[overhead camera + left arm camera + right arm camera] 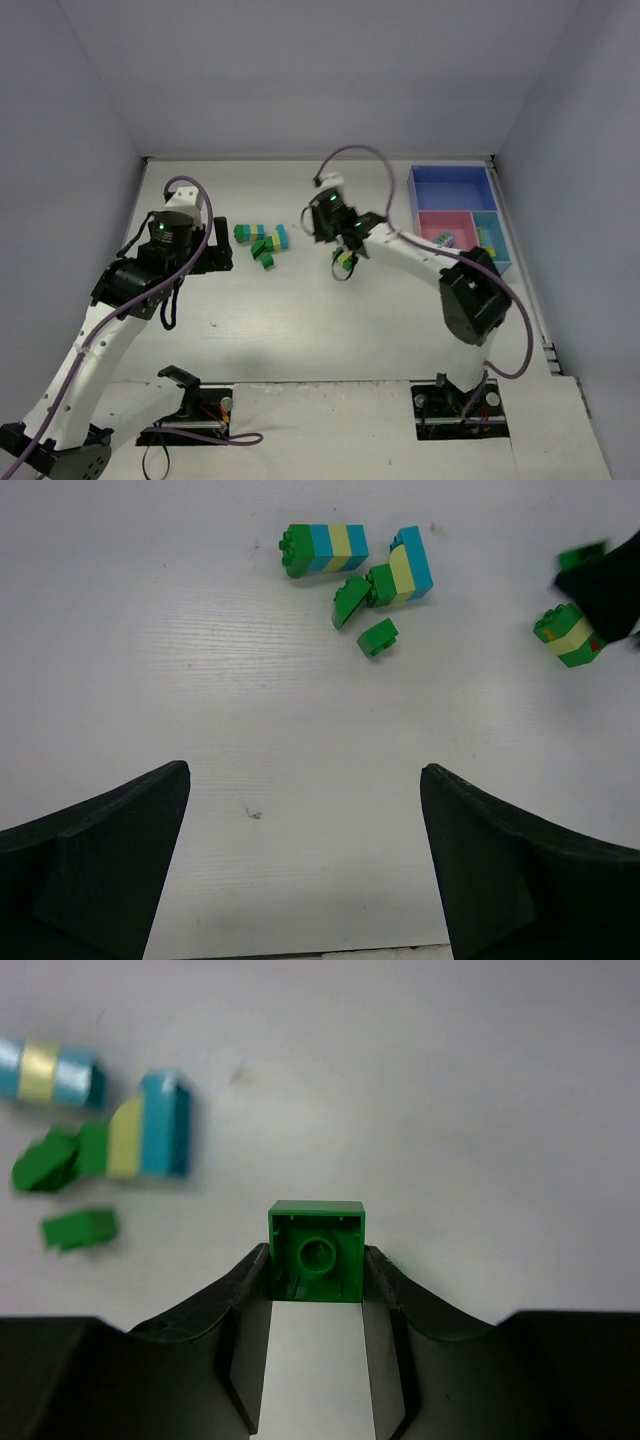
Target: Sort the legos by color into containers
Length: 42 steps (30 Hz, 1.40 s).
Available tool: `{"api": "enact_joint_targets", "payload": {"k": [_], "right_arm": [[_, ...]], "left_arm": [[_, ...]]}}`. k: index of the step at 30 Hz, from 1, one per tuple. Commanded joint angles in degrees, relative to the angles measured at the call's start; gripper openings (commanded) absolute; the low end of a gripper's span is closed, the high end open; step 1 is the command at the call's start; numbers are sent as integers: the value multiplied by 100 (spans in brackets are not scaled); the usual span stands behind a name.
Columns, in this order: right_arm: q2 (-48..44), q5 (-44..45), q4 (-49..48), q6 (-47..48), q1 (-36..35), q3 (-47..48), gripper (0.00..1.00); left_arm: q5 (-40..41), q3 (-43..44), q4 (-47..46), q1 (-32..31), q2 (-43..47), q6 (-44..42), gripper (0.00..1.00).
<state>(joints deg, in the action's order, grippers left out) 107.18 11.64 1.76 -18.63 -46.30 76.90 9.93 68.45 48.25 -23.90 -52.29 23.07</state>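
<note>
Pinched in the right jaws now: a green brick (316,1252), hollow underside facing the wrist camera, one finger snug on each flank. Looks, from the left wrist view, to be separate from the short stack (568,637) with a yellow-green layer. Lifted clear of the tabletop (300,330).

Hovers near mid-tabletop, with the loose legos (262,242) at ten o'clock from it and the containers (460,175) well apart at two o'clock.

Reads as the pick-up step, grip on. Calls next for a swing toward two o'clock and a choice among blue tray (450,192), pink tray (432,222) and light blue tray (488,222). Being all green, needs no colours pulled apart first. Shows small pieces (447,238) already in the pink and light blue trays, too tiny to name.

Left jaws spread wide, holding nothing, hovering over bare tabletop with the pile at one o'clock in that wrist view.

White, faintly scuffed surface underneath; plain pale grey walls (300,70) closing in on three sides.
</note>
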Motion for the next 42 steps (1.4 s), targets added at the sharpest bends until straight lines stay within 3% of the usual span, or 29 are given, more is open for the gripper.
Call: {"api": "enact_joint_targets", "payload": {"k": [1, 2, 6, 13, 20, 24, 28, 36, 42], "right_arm": [[-970, 498, -299, 474, 1173, 79, 0], [-1023, 419, -299, 544, 1751, 62, 0], [-1033, 243, -431, 747, 2982, 61, 2], [-146, -319, -475, 791, 4408, 746, 15], [655, -619, -440, 949, 4789, 1563, 61], [577, -820, -387, 1072, 4780, 1644, 68], [156, -1391, -387, 1326, 4430, 1504, 69], [-601, -1972, -413, 1811, 2209, 695, 72], [-330, -2017, -686, 1618, 765, 281, 85]], "left_arm": [[-70, -7, -386, -9, -167, 57, 91], [-97, -15, -404, -18, -228, 66, 91], [-158, -50, -509, -18, -325, 127, 91], [-229, -77, -615, -18, -475, 180, 91], [-211, -59, -641, -18, -580, 189, 91], [-237, -68, -650, -27, -589, 242, 91], [-211, -59, -668, -27, -572, 233, 91], [-114, 46, -694, -18, -580, 101, 91], [-167, 46, -720, -18, -572, 66, 91]]}}
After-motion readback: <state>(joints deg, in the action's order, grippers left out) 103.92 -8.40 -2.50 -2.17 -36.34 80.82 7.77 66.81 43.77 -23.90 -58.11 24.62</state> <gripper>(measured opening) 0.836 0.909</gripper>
